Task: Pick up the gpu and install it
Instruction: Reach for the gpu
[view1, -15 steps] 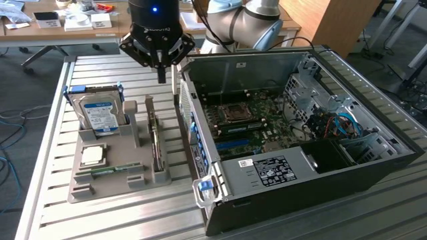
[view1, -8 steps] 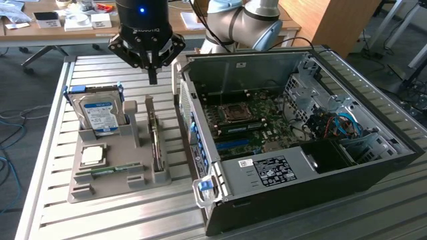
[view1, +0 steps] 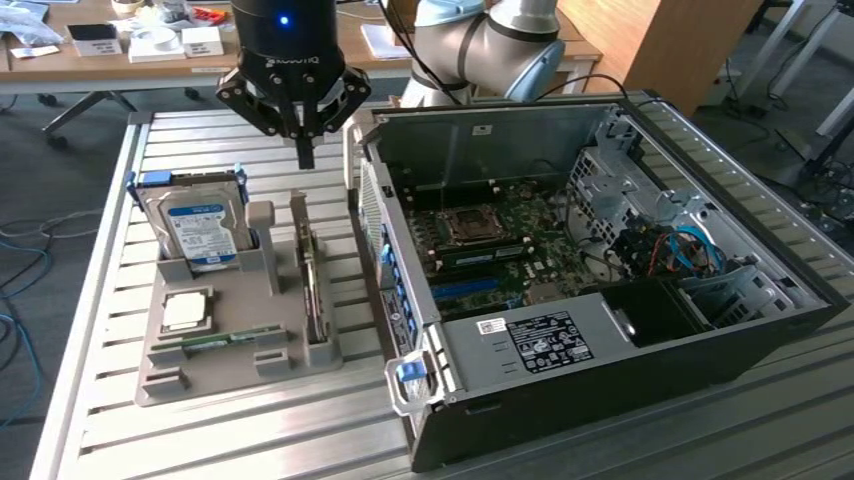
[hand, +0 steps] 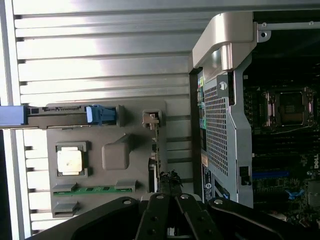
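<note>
An office with a wooden desk (view1: 80, 62) of small items lies at the far left, behind a slatted aluminium table (view1: 120, 440) that carries the work. On the left half of the table sits a grey parts holder (view1: 200, 382). A hard drive (view1: 200, 230) with a blue label stands upright at the holder's far left. A square processor chip (view1: 184, 310) lies flat nearer the front, and a narrow green memory stick (view1: 220, 340) lies in a slot just in front of it. The gpu (view1: 312, 280) stands on its long edge in the slot along the holder's right side, running from far to near, close beside the computer case (view1: 694, 372). The gripper (view1: 306, 155) hangs above the gpu's far end with its dark fingers pressed together. It is empty and clear of the card. To the right, the case lies on its side with the panel off. The motherboard (view1: 534, 262) is exposed, with the processor socket (view1: 470, 227) near its far left. The power supply (view1: 534, 340), with a white label, fills the near side of the case. Blue cables (view1: 694, 245) curl by the drive bays at the right.
</note>
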